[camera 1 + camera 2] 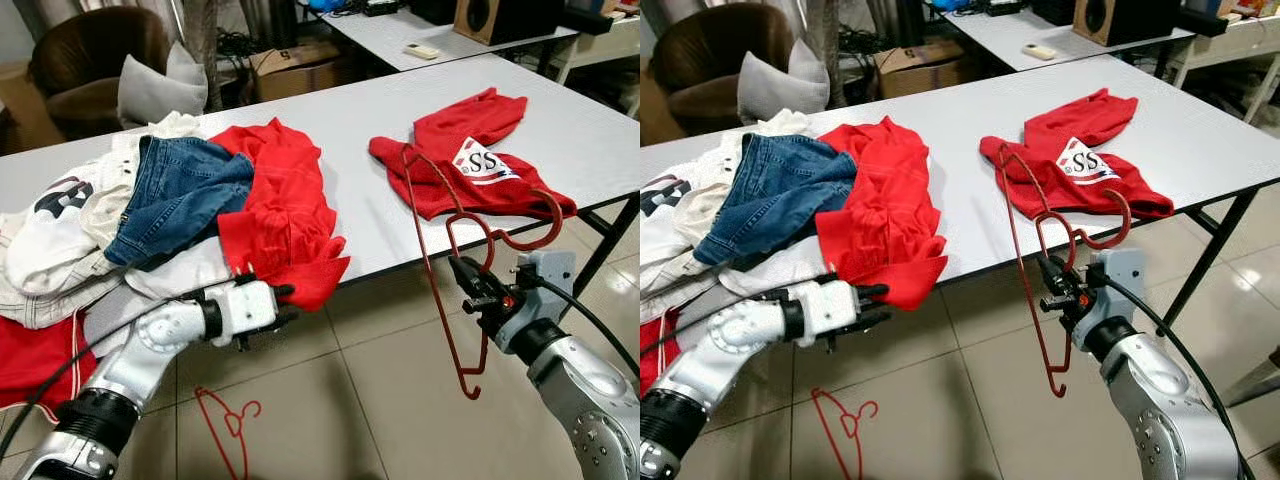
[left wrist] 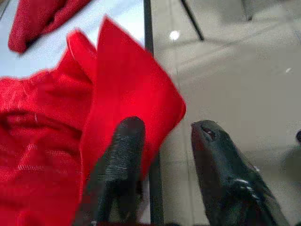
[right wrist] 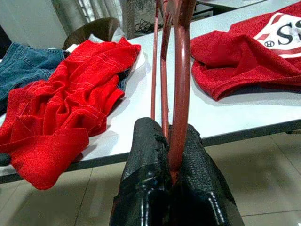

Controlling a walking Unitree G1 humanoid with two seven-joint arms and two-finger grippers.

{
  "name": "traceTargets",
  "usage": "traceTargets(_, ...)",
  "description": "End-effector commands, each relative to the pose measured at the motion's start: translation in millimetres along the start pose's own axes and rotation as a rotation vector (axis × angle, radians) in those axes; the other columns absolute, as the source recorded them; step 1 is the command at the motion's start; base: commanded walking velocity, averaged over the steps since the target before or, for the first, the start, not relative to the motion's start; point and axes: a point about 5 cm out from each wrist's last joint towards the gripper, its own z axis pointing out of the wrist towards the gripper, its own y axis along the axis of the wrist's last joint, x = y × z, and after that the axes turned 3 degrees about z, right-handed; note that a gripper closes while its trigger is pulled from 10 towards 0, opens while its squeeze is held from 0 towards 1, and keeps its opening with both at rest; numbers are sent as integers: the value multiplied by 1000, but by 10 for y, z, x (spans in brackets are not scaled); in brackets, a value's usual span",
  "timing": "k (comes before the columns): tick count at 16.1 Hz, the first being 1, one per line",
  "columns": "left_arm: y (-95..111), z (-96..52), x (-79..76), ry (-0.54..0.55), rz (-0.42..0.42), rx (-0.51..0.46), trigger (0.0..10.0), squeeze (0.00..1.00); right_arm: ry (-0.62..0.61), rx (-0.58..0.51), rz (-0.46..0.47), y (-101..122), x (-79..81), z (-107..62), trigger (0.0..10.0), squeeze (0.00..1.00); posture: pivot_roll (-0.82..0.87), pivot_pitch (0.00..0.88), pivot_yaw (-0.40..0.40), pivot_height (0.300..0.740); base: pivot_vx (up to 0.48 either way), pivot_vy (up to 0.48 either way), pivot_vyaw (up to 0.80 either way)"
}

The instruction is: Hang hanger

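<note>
Beside table edge, right tool grips hanger.

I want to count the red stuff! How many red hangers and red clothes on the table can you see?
Red hangers: 2, one in the right gripper as hanger, one on the floor.
Red clothes on the table: 3, the shirt, the SS top and the garment with white trim at the left.
Total: 5

text: "SS" in dark letters | on: white patch with red and dark edges | patch on: red shirt lying on the grey table | place: table's right part, near its front edge | other words or numbers: none can be read
</note>
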Motion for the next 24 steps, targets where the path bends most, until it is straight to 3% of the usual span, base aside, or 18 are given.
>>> traceTargets(1,-74,-17,25,20,27,71,10000,1000,19,-11,-19,45,28,14,10000,0,-178,0,105,740,0,0,0)
traceTargets(3,-120,21,-13,22,67,119,10000,1000,16,-11,-22,49,25,5,10000,0,-182,0,106,740,0,0,0)
traceTargets(4,-134,28,-13,28,75,132,10000,835,15,-11,-23,50,22,4,10000,0,-185,0,107,740,0,0,0)
traceTargets(5,-178,51,-1,57,97,176,10000,0,12,-11,-25,56,16,2,10000,0,-188,0,107,740,0,0,0)
traceTargets(7,-190,68,27,100,89,187,10000,0,11,-13,-26,63,13,0,10000,0,-189,0,106,740,0,0,0)
traceTargets(8,-192,82,56,137,75,187,4353,0,12,-12,-30,64,9,6,10000,0,-188,0,102,740,0,0,0)
traceTargets(10,-193,87,116,199,61,186,824,0,16,-10,-37,68,12,20,10000,0,-188,0,102,740,0,0,0)
traceTargets(11,-184,86,153,227,60,181,0,0,18,-12,-37,74,14,29,10000,0,-186,0,97,740,0,0,0)
traceTargets(22,-95,115,134,151,66,104,0,0,26,-8,-50,60,18,52,10000,0,-181,0,95,740,0,0,0)
traceTargets(24,-60,87,190,101,-14,93,0,0,29,-8,-54,51,18,53,10000,0,-177,0,94,740,0,0,0)
